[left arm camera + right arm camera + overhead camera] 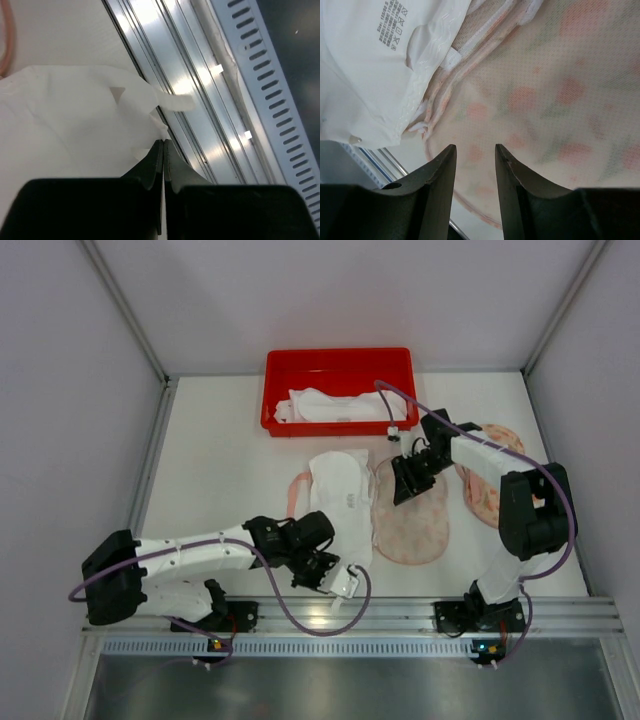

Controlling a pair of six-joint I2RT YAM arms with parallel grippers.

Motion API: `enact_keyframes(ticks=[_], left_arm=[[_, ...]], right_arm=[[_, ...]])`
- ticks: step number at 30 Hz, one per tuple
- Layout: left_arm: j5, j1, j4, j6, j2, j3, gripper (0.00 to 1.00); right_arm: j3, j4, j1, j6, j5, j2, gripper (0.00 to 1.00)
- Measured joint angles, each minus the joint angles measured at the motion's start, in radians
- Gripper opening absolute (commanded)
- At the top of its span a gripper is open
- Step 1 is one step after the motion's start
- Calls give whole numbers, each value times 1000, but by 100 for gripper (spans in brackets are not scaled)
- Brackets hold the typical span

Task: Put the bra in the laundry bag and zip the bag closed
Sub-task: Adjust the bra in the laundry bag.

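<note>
Our left hand (338, 578) sits at the near edge of the surface (220, 470), its fingers pressed together on a thin near corner of the white bra. Our right hand (405, 485) hangs with its fingers parted and nothing between them over the open flap of the floral mesh laundry bag. The bra lies on the left half of the open bag: the bag's other pink floral half is just right of it and a separate floral item farther right, under the arm. The bag's pink edge (297, 495) shows at the bra's left side.

The left pinch looks slight, so we judge the corner could slip free once the bra is pulled. The right hand is also close enough to the bra's edge that closing there might catch white fabric along with the mesh. A trailing cup or strap could later foul the zip.

A care label (392, 22) on the white fabric shows laundry symbols beside lines of small print that we cannot read.
</note>
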Motion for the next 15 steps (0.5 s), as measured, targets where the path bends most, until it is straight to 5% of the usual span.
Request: enact_keyframes(ticks=[6,15], left_arm=[[63,70,-15,-103,1,119,0],[134,437,-19,-188,279,434,0]], right_arm=[[0,0,-3,-1,0,0,38],[-3,0,-3,-11,0,0,38]])
